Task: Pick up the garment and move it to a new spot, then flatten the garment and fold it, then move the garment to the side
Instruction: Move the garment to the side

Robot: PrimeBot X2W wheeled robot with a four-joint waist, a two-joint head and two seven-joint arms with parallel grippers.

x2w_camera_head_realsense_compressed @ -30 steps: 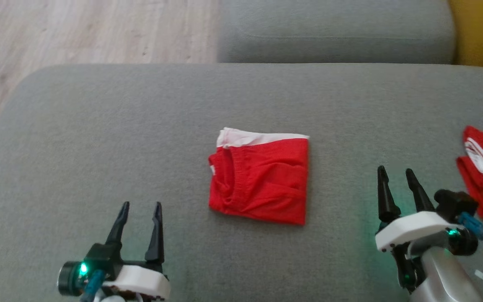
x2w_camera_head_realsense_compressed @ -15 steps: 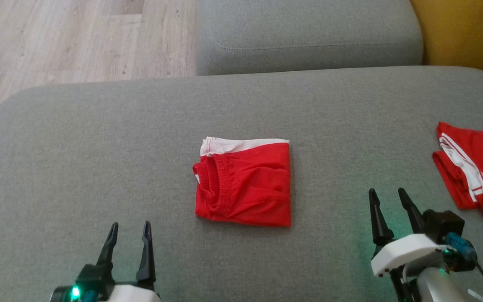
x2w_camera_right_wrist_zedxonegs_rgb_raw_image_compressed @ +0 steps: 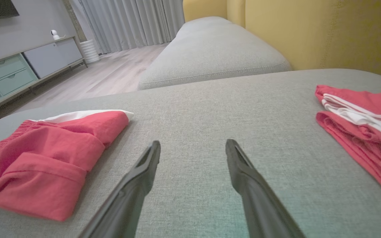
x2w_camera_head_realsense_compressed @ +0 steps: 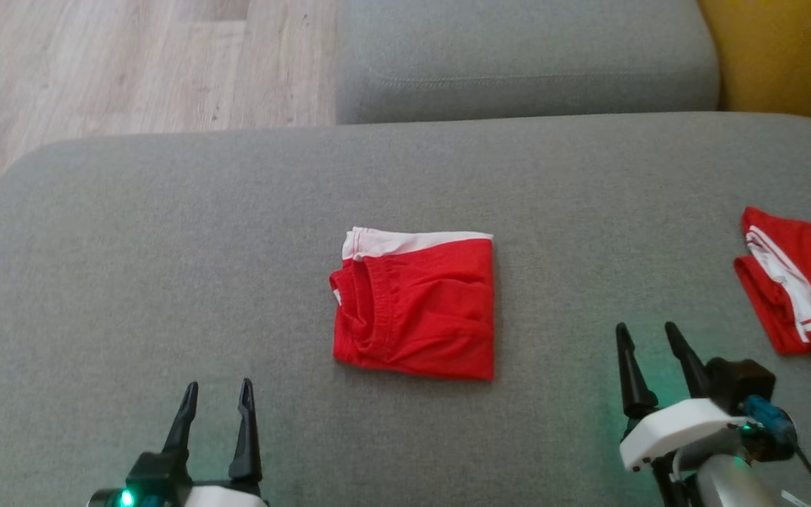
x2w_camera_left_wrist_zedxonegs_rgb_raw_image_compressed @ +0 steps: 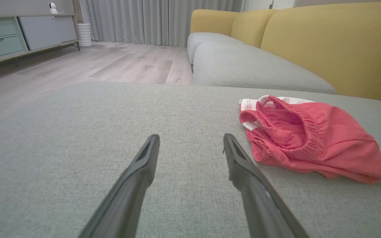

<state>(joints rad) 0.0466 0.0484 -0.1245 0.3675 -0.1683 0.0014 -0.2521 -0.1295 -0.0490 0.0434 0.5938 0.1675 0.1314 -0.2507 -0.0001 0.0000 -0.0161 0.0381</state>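
Observation:
The garment (x2w_camera_head_realsense_compressed: pixel 416 306) is a pair of red shorts with a white band, folded into a rough square in the middle of the grey sofa cushion (x2w_camera_head_realsense_compressed: pixel 166 246). It also shows as the garment (x2w_camera_left_wrist_zedxonegs_rgb_raw_image_compressed: pixel 306 142) to the right of my left fingers and the garment (x2w_camera_right_wrist_zedxonegs_rgb_raw_image_compressed: pixel 48 155) to the left of my right fingers. My left gripper (x2w_camera_head_realsense_compressed: pixel 217 387) stands open near the cushion's front, left of the garment and clear of it. My right gripper (x2w_camera_head_realsense_compressed: pixel 648 329) is open too, to the garment's right, with nothing between its fingers.
A second red garment with white stripes (x2w_camera_head_realsense_compressed: pixel 796 296) lies folded at the cushion's right edge, close to my right gripper. Another grey cushion (x2w_camera_head_realsense_compressed: pixel 525 60) sits behind, a yellow sofa back (x2w_camera_head_realsense_compressed: pixel 786 56) at the far right, and wooden floor (x2w_camera_head_realsense_compressed: pixel 96 63) at the far left.
The head camera has shifted, so the whole scene sits differently in the picture. Both grippers now show lower in the head view, still open. The garment lies as before.

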